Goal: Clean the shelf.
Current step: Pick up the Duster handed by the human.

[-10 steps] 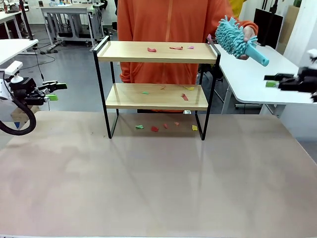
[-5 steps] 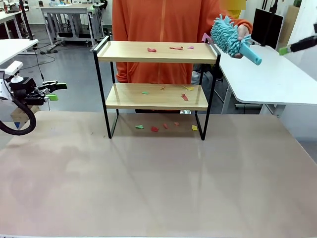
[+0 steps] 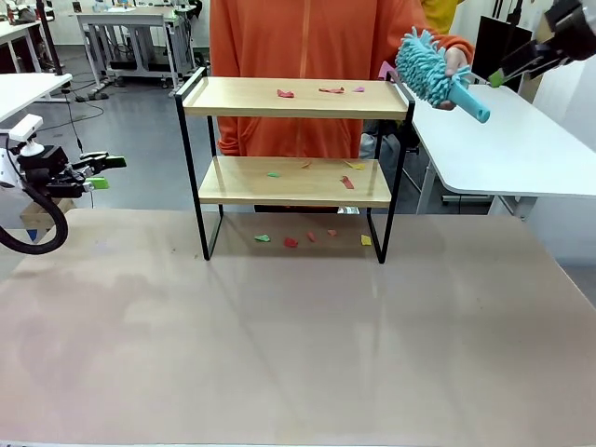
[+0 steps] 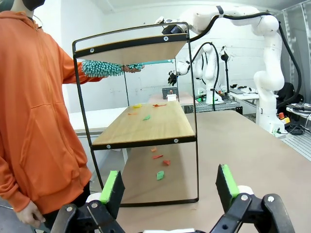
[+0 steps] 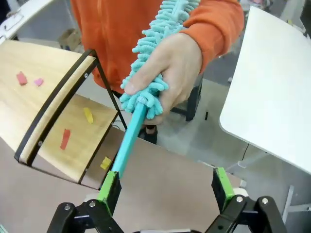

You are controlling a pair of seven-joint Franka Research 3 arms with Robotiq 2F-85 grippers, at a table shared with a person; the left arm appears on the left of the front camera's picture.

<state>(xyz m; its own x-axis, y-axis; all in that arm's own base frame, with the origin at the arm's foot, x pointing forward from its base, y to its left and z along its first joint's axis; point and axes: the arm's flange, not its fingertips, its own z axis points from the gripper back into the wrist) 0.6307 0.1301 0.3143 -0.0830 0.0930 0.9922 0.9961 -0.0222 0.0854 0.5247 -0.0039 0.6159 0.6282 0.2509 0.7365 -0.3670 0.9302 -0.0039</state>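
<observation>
Since one second ago, the right gripper (image 3: 504, 74) has climbed from mid-height at the right edge to the top right corner of the front view. The left gripper (image 3: 105, 172) has not shifted.

Front view: I see the two-tier shelf (image 3: 242, 96), light wooden boards in a thin black metal frame, standing upright at the far side of the beige table (image 3: 298, 354). Small coloured paper scraps (image 3: 285, 93) lie on both boards and on the table beneath. A person's hand (image 3: 457, 61) holds a fluffy turquoise duster (image 3: 428, 67) just beside the shelf's top right rail. The right gripper's body is cut off by the picture edge; its fingers stand apart near the handle tip. The left gripper is spread, well apart from the shelf.

Left wrist view: the left fingers stand wide, with nothing between them. The shelf shows end-on, and its upper board hides part of the duster head.

Right wrist view: the right fingers are wide apart. The handle end overlaps one green pad (image 5: 109, 187); I cannot tell whether they touch. The hand grips the head just above where head meets handle. The shelf is cut off at the picture's left edge.
</observation>
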